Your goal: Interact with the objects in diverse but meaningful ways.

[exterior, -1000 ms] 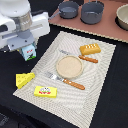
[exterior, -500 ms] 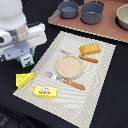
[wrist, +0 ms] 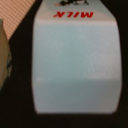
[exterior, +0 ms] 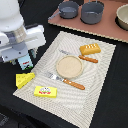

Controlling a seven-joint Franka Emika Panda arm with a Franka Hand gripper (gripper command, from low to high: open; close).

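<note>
Hovering low at the exterior view's left, the white, boxy arm head hangs directly above the milk carton, which stands on the black table just off the edge of the woven beige placemat. The pincer's jaws are spread wide. In the wrist view the carton fills nearly the whole picture: a smooth, pale blue slab with sloped shoulders and red "MILK" lettering near one end.

Just beside the carton sits the cheese wedge, yellow and triangular with round holes, overlapping the placemat's edge. Near it, on the ribbed weave, lies a flat yellow box with a small red and white label. At the mat's centre rests a round tan plate. A fork with a metal head and orange handle lies on one side of the plate; a knife with a like handle lies on the other. Beyond the knife is the orange-brown bread loaf, blocky with a scored top.

Well apart, on a reddish-brown board, stand two dark grey round pots and part of a pale bowl
</note>
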